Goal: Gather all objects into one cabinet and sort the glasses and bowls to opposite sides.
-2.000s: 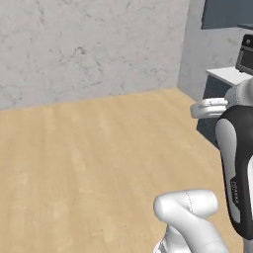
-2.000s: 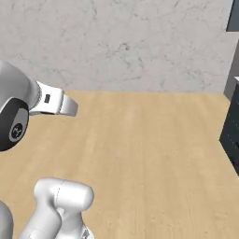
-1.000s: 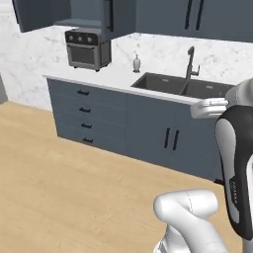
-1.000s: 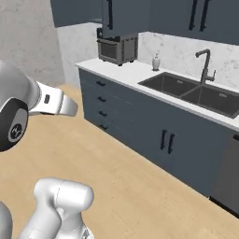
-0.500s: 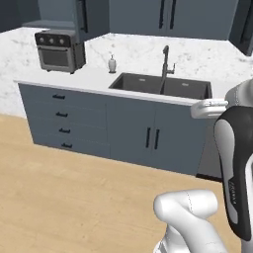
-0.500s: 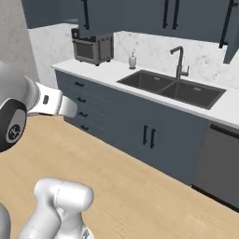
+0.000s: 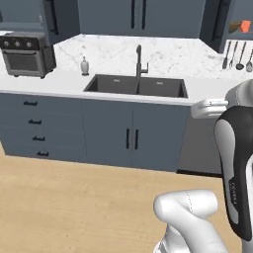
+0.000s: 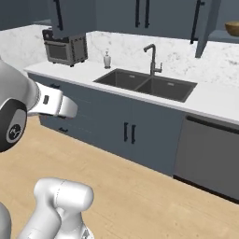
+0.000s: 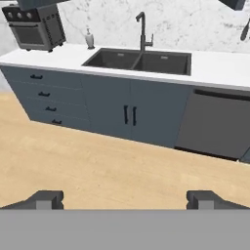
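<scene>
My gripper (image 9: 126,200) is open, with nothing between its two dark fingertips (image 9: 46,199). It hangs over the wooden floor, well short of the sink counter. High at the right, the slate-blue wall cabinet (image 8: 211,21) stands open, its door bearing a long black handle. The brown wooden bowl (image 8: 232,28) rests on the cabinet's shelf. In the left base view the same cabinet (image 7: 218,22) shows a small orange cup (image 7: 246,25) beside a brown shape (image 7: 233,27) that may be the bowl. The mugs are out of view.
A white counter (image 7: 69,85) carries a double sink (image 7: 136,85) with a faucet (image 7: 140,59), a soap dispenser (image 7: 84,65) and a toaster oven (image 7: 24,55). Base units with drawers (image 9: 46,93) and a dishwasher (image 9: 217,122) stand below. Utensils (image 7: 232,54) hang at the right.
The base has turned: both base views have swung from a bare wall to the sink counter, which keeps sliding left in the picture. The gripper stays open.
</scene>
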Tool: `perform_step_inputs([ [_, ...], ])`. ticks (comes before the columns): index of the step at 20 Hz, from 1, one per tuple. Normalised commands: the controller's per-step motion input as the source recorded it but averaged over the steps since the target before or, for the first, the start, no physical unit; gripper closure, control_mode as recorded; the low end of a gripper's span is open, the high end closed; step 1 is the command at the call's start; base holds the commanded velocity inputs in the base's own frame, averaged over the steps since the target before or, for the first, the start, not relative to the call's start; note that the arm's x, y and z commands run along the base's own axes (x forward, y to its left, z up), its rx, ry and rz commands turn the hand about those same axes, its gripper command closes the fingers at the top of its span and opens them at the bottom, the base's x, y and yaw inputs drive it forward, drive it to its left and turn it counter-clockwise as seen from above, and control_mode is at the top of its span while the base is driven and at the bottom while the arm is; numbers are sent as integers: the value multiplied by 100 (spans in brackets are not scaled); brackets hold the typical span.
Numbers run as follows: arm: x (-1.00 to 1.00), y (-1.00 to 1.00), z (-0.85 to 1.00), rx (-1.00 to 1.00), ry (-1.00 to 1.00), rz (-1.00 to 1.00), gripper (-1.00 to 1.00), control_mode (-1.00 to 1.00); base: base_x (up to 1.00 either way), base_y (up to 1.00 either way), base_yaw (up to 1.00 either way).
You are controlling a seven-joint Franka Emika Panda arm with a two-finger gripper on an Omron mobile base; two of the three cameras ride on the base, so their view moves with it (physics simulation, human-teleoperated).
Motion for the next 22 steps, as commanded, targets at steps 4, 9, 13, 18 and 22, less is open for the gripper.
perform_step_inputs([
  [4,0,0,0,0,0,0,-100,100,9,35,-12],
  [9,0,0,0,0,0,0,-100,100,13,49,-5],
  [13,0,0,0,0,0,0,-100,100,24,73,0],
  [18,0,0,0,0,0,0,-100,100,28,84,0],
  [22,0,0,0,0,0,0,-100,100,27,79,0],
])
